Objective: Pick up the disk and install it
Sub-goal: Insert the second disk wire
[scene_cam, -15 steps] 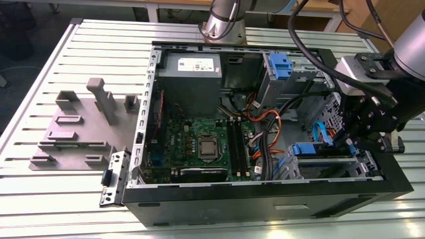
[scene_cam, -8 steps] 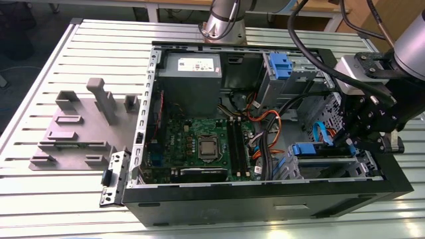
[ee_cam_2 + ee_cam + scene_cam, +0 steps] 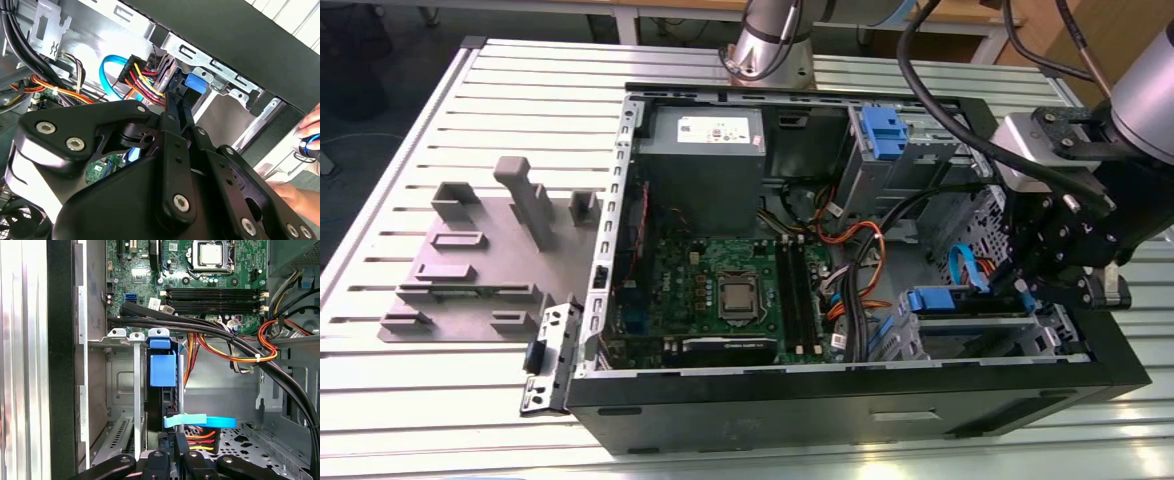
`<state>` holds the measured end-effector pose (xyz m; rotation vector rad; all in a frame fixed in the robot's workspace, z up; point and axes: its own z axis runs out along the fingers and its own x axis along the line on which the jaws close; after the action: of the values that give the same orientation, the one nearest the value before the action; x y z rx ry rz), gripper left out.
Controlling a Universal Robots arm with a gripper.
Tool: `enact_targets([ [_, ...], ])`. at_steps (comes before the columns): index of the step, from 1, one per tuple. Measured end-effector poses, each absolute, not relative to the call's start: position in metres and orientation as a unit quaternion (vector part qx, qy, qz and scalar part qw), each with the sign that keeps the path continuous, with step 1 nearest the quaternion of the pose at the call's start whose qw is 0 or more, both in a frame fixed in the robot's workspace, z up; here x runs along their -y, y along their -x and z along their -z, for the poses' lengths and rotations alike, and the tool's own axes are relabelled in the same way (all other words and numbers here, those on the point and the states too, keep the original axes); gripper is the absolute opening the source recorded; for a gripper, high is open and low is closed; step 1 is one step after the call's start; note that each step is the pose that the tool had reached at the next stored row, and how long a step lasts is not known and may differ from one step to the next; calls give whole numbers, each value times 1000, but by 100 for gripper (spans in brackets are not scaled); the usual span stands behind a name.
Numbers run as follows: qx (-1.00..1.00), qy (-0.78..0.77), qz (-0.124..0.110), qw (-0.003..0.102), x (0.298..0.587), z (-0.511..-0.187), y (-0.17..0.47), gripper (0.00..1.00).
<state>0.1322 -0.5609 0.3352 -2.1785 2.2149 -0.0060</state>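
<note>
The disk (image 3: pixel 935 298) stands on edge in the grey metal drive cage (image 3: pixel 981 335) at the near corner of the case on the exterior view's right. The black linkage gripper (image 3: pixel 1023 288) hangs just beside it, on the far right side. In the first wrist view the gripper (image 3: pixel 175 461) sits in line with the disk's blue carrier (image 3: pixel 163 367). In the second wrist view its tip (image 3: pixel 176 97) reaches close to the blue plastic (image 3: pixel 196 82). Whether the gripper is spread, closed or pinching anything cannot be told.

Between the gripper and the disk runs a light-blue flat cable (image 3: pixel 200 421), with a bunch of red, yellow and orange wires (image 3: pixel 146 82) on a black plug just beside it. A thick bundle of black cables (image 3: pixel 225 335) crosses the case beyond the cage, over the edge of the green motherboard (image 3: pixel 720 290).

The open black computer case (image 3: pixel 854 405) lies on a slatted aluminium table (image 3: pixel 454 400). A grey boxy power supply (image 3: pixel 700 150) sits at its far side. A grey plastic fixture plate (image 3: pixel 480 265) rests on the table at the exterior view's left. A person's hand (image 3: pixel 295 192) shows outside the case.

Of the disk, mainly the blue carrier end shows; its metal body is edge-on between the cage rails.
</note>
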Motion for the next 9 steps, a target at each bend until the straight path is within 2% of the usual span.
enact_targets([
  [9,-713,701,2,17,561,-335,-132,17],
])
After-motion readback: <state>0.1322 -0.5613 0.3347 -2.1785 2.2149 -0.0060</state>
